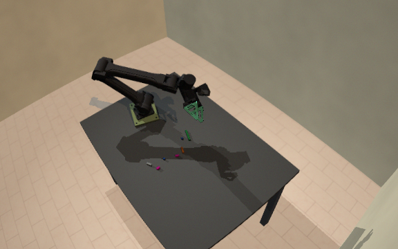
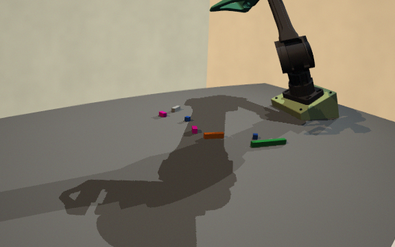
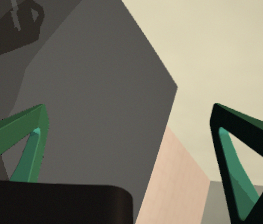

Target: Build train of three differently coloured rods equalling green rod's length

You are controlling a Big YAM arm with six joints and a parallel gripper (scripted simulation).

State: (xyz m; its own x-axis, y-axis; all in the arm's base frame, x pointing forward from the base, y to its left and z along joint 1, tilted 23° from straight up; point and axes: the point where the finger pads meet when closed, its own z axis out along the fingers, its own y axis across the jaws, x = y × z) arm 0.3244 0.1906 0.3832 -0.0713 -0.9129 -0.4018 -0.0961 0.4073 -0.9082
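Observation:
The green rod (image 1: 188, 135) (image 2: 269, 143) lies flat, with a small blue rod (image 1: 182, 138) (image 2: 255, 136) close beside it, not touching. The orange rod (image 1: 182, 150) (image 2: 214, 135) lies near a magenta rod (image 1: 177, 155) (image 2: 195, 130), with a gap between them. A second blue rod (image 1: 164, 158) (image 2: 187, 119), the grey rod (image 1: 148, 164) (image 2: 175, 108) and a second magenta rod (image 1: 158, 168) (image 2: 162, 114) lie scattered and apart. My gripper (image 1: 200, 120) (image 3: 129, 113) is open and empty, high above the table. No rod shows in the wrist view.
The dark table (image 1: 199, 207) (image 2: 321, 192) (image 3: 107, 100) carries the arm's base (image 1: 146, 117) (image 2: 317, 106) at its back edge. Dark arm shadows fall across the table and over some rods. A table corner shows in the wrist view, with floor and wall beyond.

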